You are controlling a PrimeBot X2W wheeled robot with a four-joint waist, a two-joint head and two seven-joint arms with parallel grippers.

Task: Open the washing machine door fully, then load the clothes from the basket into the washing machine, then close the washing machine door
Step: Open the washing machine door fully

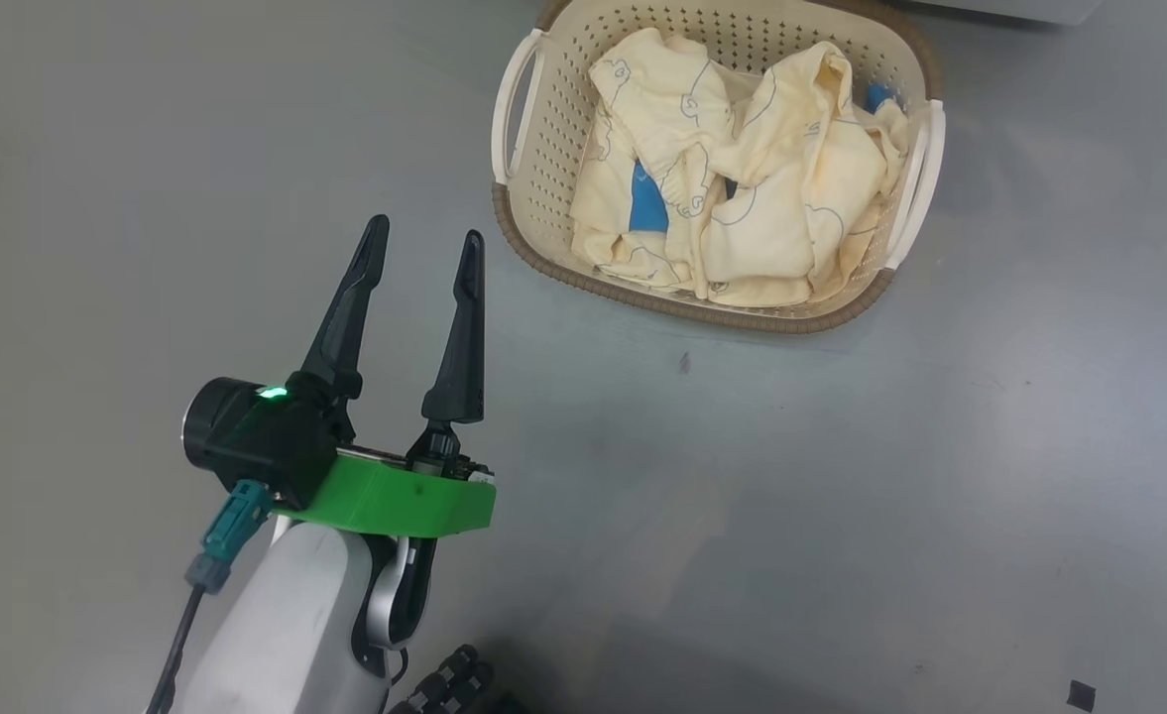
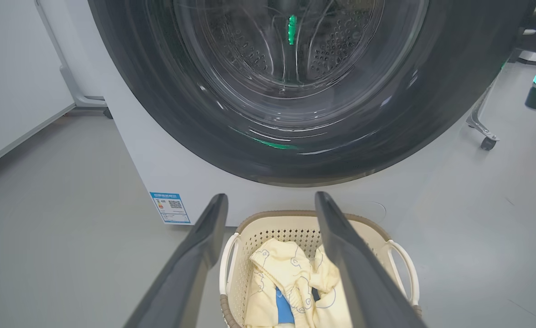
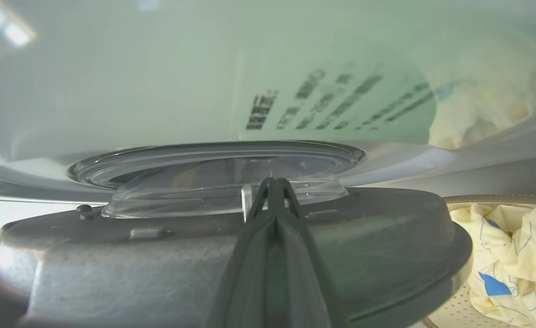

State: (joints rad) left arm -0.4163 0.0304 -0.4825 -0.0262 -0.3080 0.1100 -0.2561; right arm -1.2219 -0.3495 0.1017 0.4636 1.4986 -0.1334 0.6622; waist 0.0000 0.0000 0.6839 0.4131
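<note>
Grey floor (image 1: 841,516). Basket (image 1: 702,309) of clothes (image 1: 761,198) lies far-right of left gripper (image 1: 426,238), fingers spread, empty. Right gripper (image 3: 273,182) pressed together, tips at inner face of washing machine door (image 3: 113,255), by glass bulge. Door seems only part-open. Right arm nearer.

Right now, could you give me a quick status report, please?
Left claw open, beside the basket. Right claw shut, tips at the inner face of the washing machine door. Door ajar, clothes not yet loaded. Basket sits just below the door.
</note>
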